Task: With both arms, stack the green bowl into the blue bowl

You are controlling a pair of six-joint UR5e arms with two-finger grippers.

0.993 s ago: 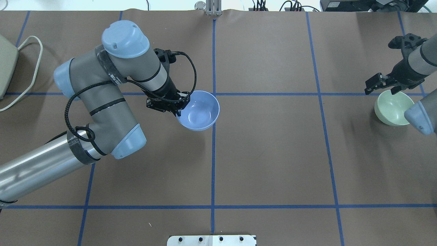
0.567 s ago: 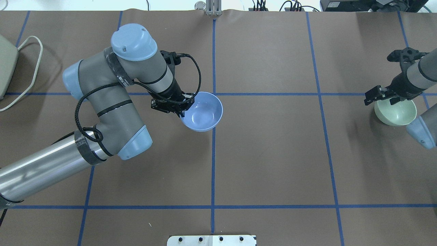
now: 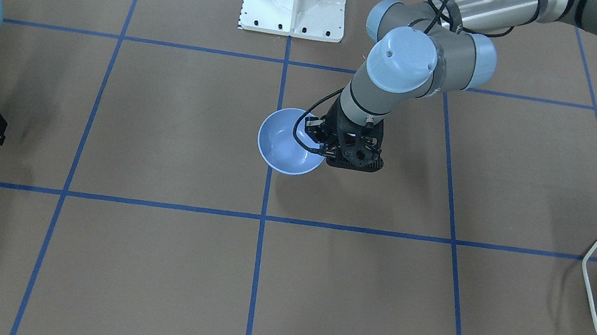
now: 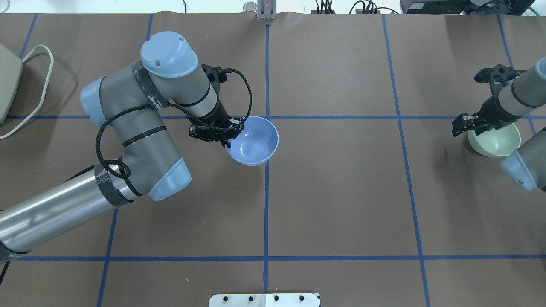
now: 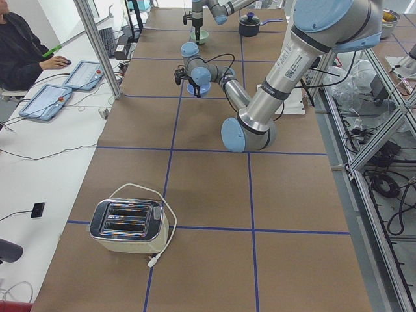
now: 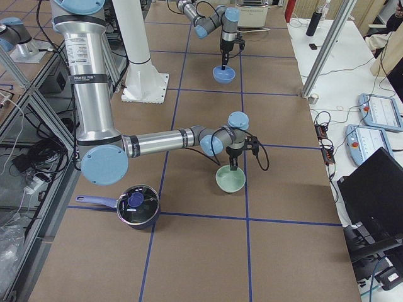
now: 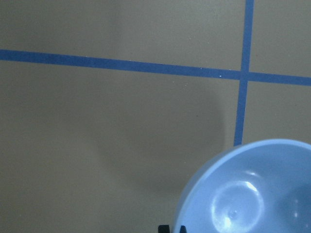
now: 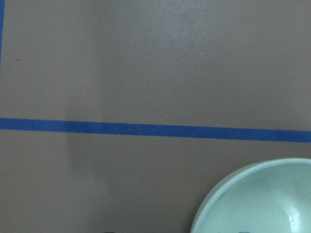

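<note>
Left jaws pinch blue bowl (image 4: 255, 140) rim near bench (image 4: 341, 192) centre, right jaws at green bowl (image 4: 495, 143) rim at robot's right end, closure can't tell: confirm firm rim grip, lift level, then carry over blue.

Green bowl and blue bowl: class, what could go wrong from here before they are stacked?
1. The left pincer holds the blue bowl by one rim edge only; it could swing or slip.
2. The right pincer sits at the rim of the green bowl, grip unconfirmed; lifting might tip it.
</note>
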